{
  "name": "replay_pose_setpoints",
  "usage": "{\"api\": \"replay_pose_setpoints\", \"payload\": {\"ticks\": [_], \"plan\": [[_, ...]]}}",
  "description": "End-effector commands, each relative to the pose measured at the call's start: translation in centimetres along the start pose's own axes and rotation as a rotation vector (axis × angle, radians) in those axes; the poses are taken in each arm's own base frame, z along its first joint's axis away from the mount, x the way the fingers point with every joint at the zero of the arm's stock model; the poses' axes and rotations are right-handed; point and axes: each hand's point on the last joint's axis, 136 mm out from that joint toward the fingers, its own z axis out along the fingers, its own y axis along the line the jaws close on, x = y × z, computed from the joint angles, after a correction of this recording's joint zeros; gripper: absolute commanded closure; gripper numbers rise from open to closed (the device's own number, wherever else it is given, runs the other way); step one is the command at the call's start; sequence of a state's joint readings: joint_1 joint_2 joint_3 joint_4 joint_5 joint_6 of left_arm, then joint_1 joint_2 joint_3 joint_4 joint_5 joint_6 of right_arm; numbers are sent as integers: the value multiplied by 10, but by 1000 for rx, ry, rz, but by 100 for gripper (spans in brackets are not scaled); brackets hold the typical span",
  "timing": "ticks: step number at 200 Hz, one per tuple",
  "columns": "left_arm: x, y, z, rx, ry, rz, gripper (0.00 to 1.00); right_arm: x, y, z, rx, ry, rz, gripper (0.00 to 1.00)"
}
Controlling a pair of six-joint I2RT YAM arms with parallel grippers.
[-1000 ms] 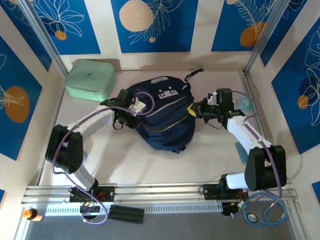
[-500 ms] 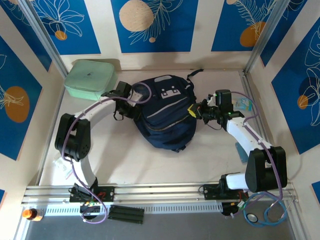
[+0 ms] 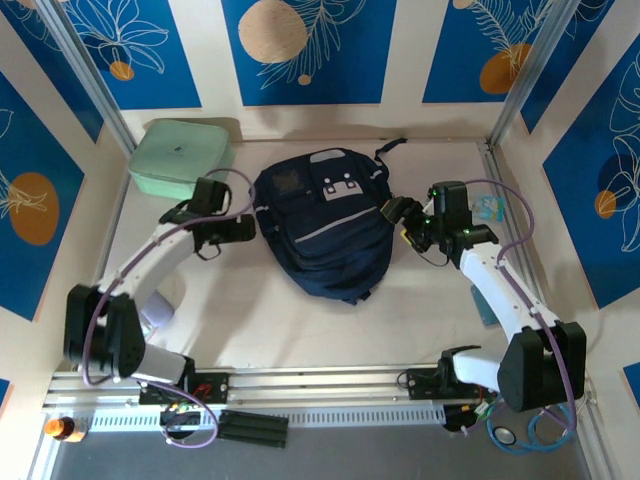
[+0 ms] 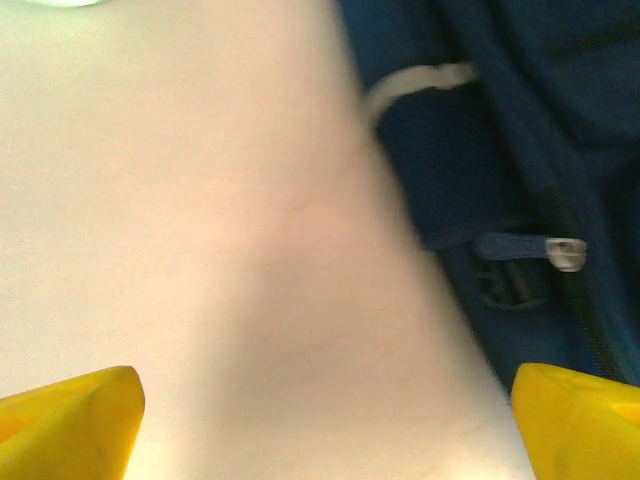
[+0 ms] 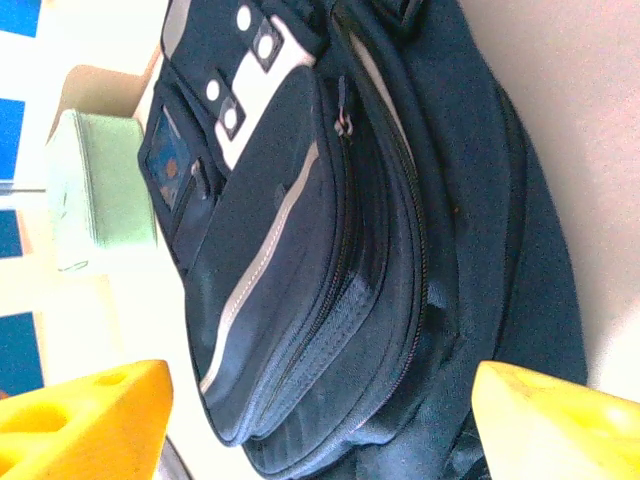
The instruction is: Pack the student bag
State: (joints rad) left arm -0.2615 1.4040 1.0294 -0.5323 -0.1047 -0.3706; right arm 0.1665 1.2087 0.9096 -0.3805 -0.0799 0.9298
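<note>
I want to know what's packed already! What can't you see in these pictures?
- Inside the navy-blue fabric backpack: covered by its own fabric, all views.
- Inside the mint-green rectangular case: it is shut, top view.
- Backpack's zipper pull: blurred, left wrist view.
- Small light-blue thing by the right wall: too small, top view.

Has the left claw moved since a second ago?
Yes. The left claw pulled leftward off the student bag, toward the mint-green case.

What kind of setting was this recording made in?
Probably a lab test booth, not a home or classroom: a walled-in table backed by blue printed panels, an aluminium mounting rail along the near edge, and a student bag laid out as the work piece.
</note>
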Motion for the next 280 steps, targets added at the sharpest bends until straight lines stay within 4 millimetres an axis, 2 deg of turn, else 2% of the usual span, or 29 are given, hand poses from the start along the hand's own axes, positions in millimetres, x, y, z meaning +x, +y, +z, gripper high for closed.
{"api": "replay_pose_setpoints", "payload": {"ticks": [1,24,51,86,126,161,214,239,280], "plan": [[21,54,-2,-144,-10,-204,2,-8,0,-7,52,-26,-66,17],[40,95,-4,-220,-19,-319,0,-8,6,-1,36,-4,-70,11],[51,130,-11,-325,-53,-392,0,-3,12,7,16,52,-40,10],[74,181,-14,-505,-14,-559,0,-1,20,15,28,95,-36,5],[96,216,-12,-536,-1,-741,0,0,32,17,34,86,-41,4],[108,229,-5,-500,26,-791,1,6,31,22,50,109,-15,6],[107,221,19,-394,129,-703,9,6,37,21,28,102,-14,11],[112,223,22,-410,170,-699,9,8,38,21,22,102,-16,11],[114,224,22,-422,194,-674,16,10,37,24,21,111,-14,13]]}}
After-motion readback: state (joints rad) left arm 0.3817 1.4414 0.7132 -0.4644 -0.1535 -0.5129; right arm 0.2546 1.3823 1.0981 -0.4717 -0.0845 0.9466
